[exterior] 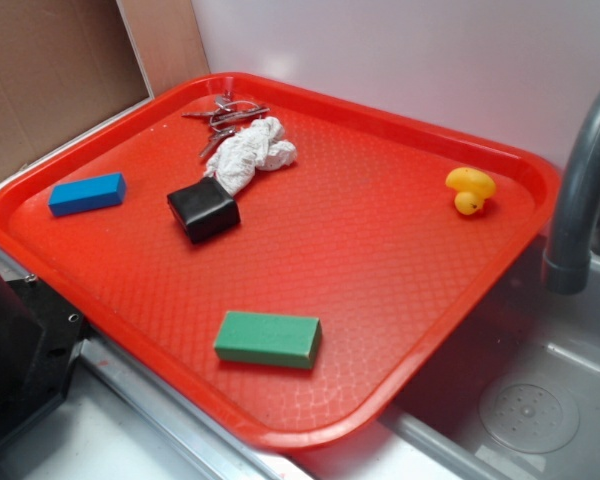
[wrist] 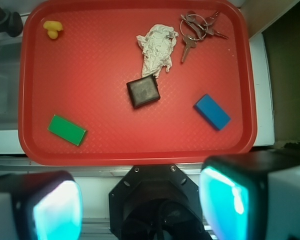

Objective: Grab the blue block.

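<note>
The gripper (wrist: 140, 210) hung wide open above the red tray (wrist: 135, 152), which held the blue block (wrist: 212, 111) ahead-right, black block (wrist: 143, 91), green block (wrist: 67, 130).

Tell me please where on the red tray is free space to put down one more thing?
The widest bare patch lies between the black block, the green block and the yellow duck. A smaller one lies along the tray edge between the green block and the blue block. Around the crumpled cloth and keys is crowded.
</note>
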Controlling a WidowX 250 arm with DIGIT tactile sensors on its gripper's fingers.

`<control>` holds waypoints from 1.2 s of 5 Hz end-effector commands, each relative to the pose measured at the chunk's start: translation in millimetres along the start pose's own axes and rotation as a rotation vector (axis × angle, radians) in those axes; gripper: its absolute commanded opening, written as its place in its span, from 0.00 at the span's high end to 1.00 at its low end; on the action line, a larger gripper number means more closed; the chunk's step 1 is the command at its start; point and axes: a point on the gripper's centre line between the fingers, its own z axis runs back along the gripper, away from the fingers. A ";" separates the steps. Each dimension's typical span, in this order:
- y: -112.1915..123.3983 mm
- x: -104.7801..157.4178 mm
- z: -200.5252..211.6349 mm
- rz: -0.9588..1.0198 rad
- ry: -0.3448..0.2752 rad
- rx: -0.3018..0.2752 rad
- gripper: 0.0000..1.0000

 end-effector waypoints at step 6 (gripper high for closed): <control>131.5 16.4 -143.5 -0.493 0.080 0.074 0.00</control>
